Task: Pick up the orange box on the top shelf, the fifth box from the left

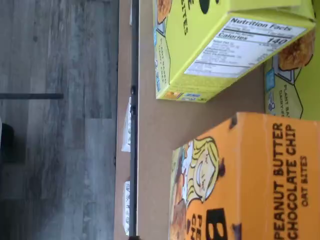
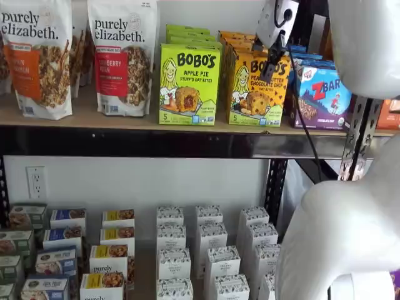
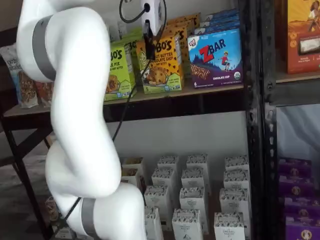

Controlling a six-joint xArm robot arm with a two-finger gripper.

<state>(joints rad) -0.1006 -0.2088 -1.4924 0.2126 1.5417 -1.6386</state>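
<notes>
- The white xArm (image 3: pixel 75 125) fills the foreground in both shelf views.
- Its gripper (image 2: pixel 270 59) hangs before the orange box (image 2: pixel 258 87); the fingers blur together, so I cannot tell their state, though probably spread wide.
- The box stands on the top shelf (image 2: pixel 125 119), lime Apple Pie carton (image 2: pixel 189 83) at nine o'clock, ZBAR carton (image 2: pixel 326 95) at three.

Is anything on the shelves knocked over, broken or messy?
Nothing stands out. The orange box stands upright on the top shelf between the green box and the blue ZBAR box, all neatly facing front.
</notes>
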